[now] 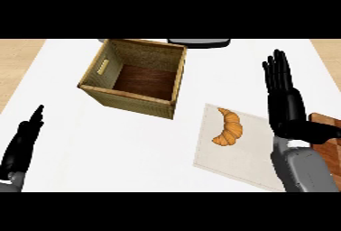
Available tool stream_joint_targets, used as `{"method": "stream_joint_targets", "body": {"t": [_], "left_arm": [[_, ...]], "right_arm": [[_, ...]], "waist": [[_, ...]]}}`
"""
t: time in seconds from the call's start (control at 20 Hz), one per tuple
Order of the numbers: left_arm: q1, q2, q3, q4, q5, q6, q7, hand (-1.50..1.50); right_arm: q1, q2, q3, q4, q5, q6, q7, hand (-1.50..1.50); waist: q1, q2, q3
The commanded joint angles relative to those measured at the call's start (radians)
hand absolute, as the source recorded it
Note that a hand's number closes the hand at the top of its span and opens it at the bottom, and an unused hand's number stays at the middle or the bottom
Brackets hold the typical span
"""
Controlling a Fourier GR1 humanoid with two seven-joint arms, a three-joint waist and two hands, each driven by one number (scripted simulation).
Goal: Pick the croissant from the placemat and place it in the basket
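Take the pale beige rectangular placemat (234, 155) as your landmark: you will find the golden-brown crescent croissant (228, 127) lying on its upper half, toward the left edge, untouched. Your black right hand (285, 101) stands above the placemat's right edge, fingers straight and extended away from you, palm turned toward the croissant, thumb out to the right; it holds nothing. The croissant lies just left of that hand, apart from it, level with the palm. The square woven wicker basket (136, 76) with a dark wooden floor sits up and to the left of the placemat, its near corner close to the mat's upper left corner. Your black left hand (23, 140) rests well to the left of the placemat at the view's edge, fingers straight and holding nothing. A brown wooden board (328, 131) shows just past the placemat's right side.
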Motion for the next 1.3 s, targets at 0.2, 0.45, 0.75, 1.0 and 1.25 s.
{"method": "stream_joint_targets", "body": {"t": [0.2, 0.45, 0.75, 1.0, 1.25], "left_arm": [[-0.140, -0.060, 0.052, -0.076, 0.100, -0.093, -0.023, 0.00], [-0.181, -0.113, 0.031, -0.102, 0.166, -0.155, 0.012, 0.00], [-0.177, -0.126, 0.054, -0.078, 0.147, -0.148, 0.031, 0.00], [-0.136, -0.103, 0.097, -0.095, 0.180, -0.196, 0.027, 0.00], [-0.109, -0.113, 0.091, -0.068, 0.160, -0.194, -0.016, 0.00]], "right_arm": [[-0.163, -0.160, -0.176, 0.200, -0.266, 0.410, -0.114, 1.50], [-0.175, -0.239, 0.175, 0.156, 0.219, 0.412, -0.296, -1.50], [-0.199, 0.076, 0.319, 0.134, 0.424, 0.063, -0.112, -1.50], [-0.304, 0.002, 0.299, 0.039, 0.424, 0.216, 0.304, -1.50], [-0.446, -0.182, 0.309, 0.071, 0.596, 0.319, 0.565, -1.50]], "waist": [[0.006, 0.026, -0.021], [0.033, 0.023, -0.026], [-0.009, 0.004, -0.025], [-0.016, -0.003, -0.027], [-0.021, -0.010, -0.031]]}}
